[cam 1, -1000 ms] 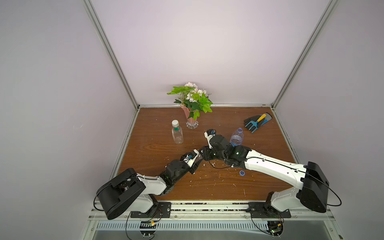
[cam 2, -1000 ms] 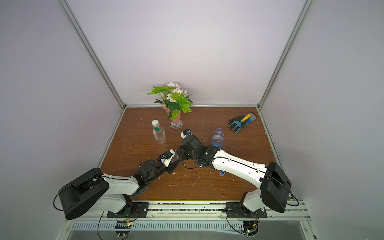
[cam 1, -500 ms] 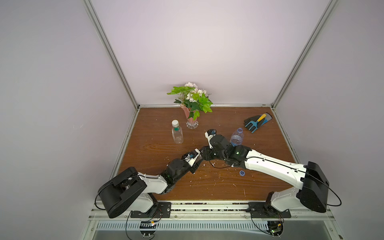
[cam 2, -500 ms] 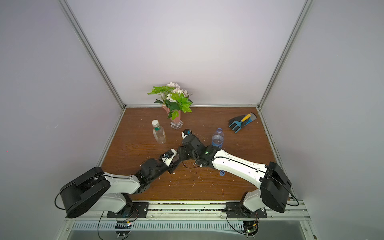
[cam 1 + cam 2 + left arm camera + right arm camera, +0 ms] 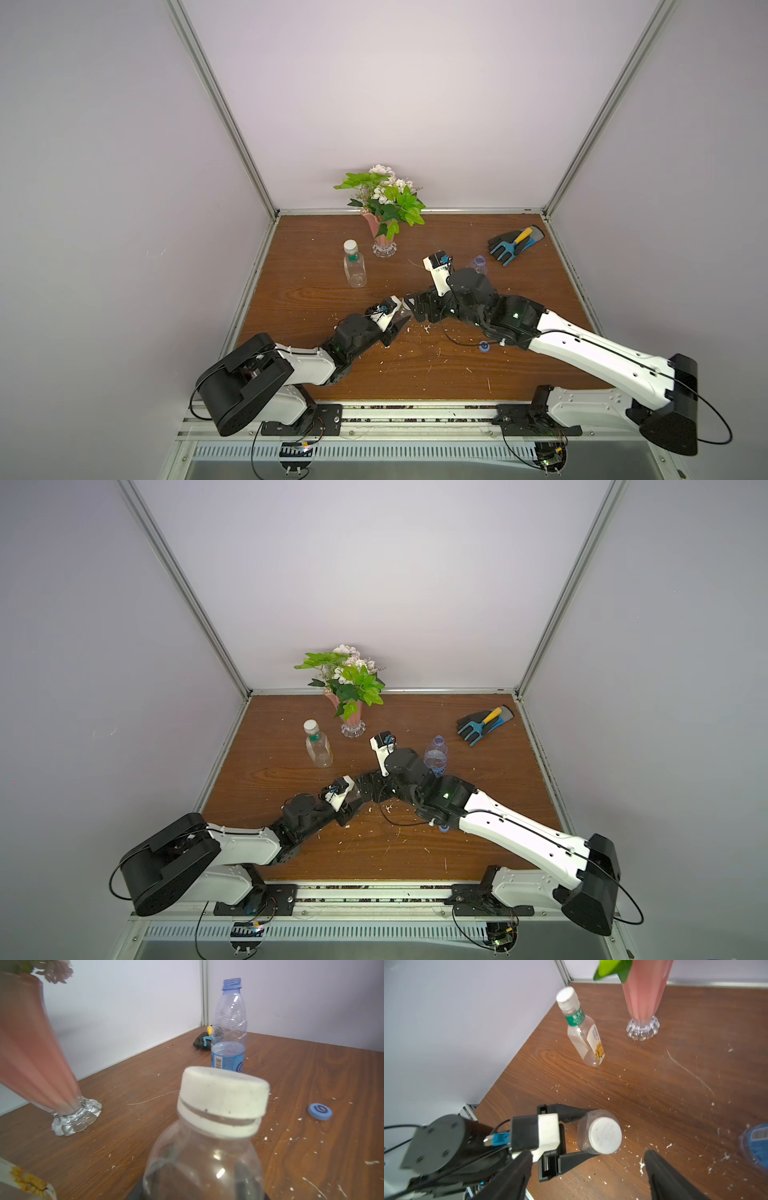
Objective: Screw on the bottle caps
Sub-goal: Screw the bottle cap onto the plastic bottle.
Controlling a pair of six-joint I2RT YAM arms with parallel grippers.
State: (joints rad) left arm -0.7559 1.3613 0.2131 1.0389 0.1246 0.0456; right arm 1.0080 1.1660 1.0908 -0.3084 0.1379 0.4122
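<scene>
**Cap on the round bottle; the blue one stands open**

A brown wooden bench (image 5: 316, 249) fills the floor of a white-walled booth, flecked with white crumbs. We see the left gripper (image 5: 588, 1133) clamped on the body of the round bottle (image 5: 203, 1167), holding it upright so that it cannot turn under a twist. The white cap (image 5: 223, 1093) sits on its neck. A thin gap shows above the ring, so we cannot tell how tight it is. The right gripper (image 5: 587, 1159) is spread wide, its fingers up and clear of the cap and touching nothing.

The square bottle (image 5: 583, 1036) stands capped near the vase (image 5: 31, 1053) and looks empty. The blue bottle (image 5: 228, 1028) stands open, with a little water in it, we think. Its blue cap (image 5: 320, 1111) lies flat on the bench, well apart, and we judge it the next to go on.
</scene>
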